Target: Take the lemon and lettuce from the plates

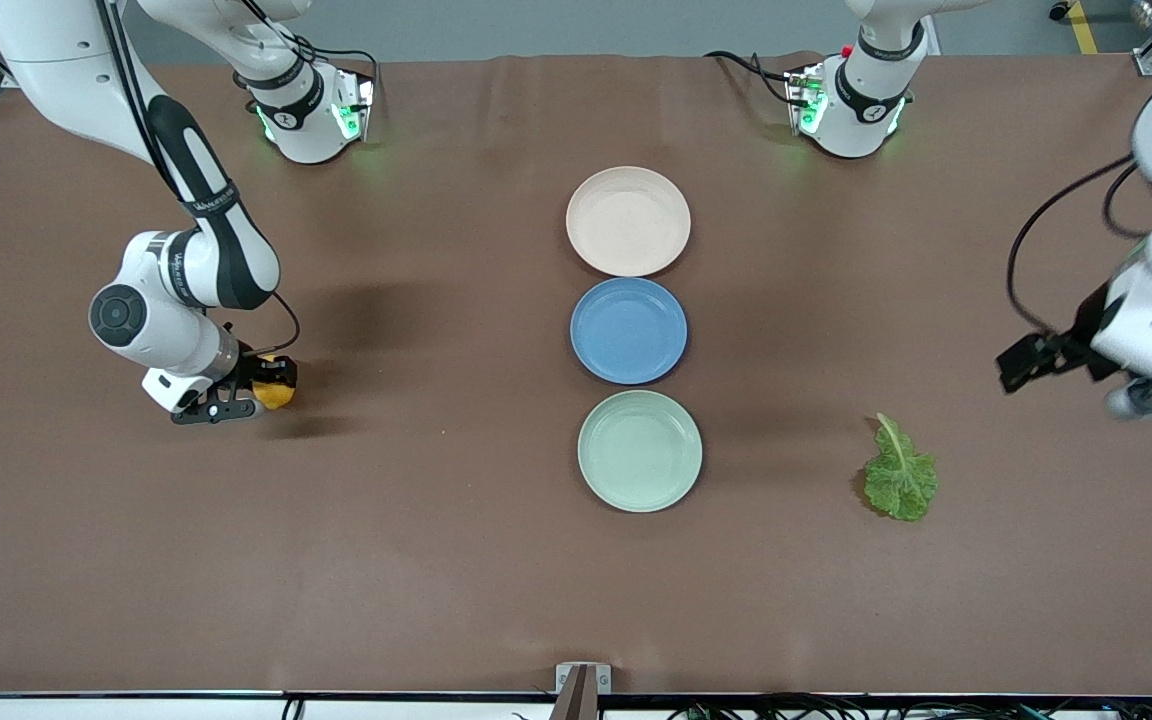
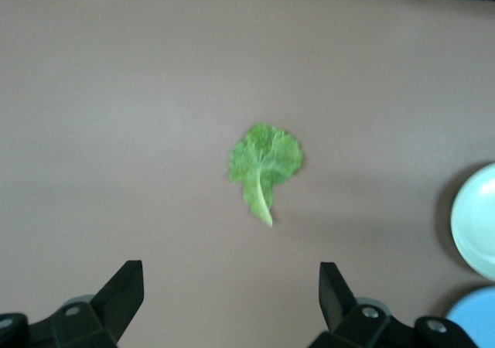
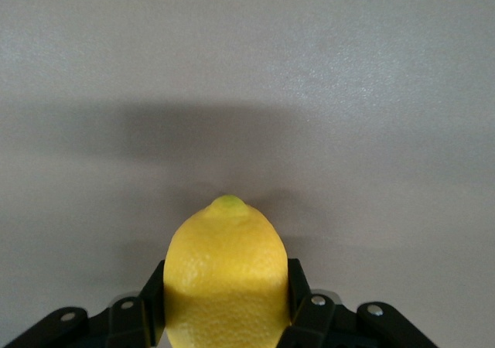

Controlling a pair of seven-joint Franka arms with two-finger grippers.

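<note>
Right gripper (image 1: 254,396) clamped on lemon (image 1: 274,392) at right arm's end of table, low over the cloth; can't tell if it touches down. Lemon (image 3: 224,274) looks firm and slick, held across its belly, long axis running out from between the fingers, nub end outward. Left gripper (image 2: 232,298) spread wide, holding nothing, up over left arm's end of table. Lettuce (image 1: 899,473) flat on bare table, well apart from mint plate (image 1: 681,485); likely light, floppy, tears easily, so pinch at rib. Stem points toward robot bases. Both plates empty, pink plate (image 1: 628,220) too
</note>
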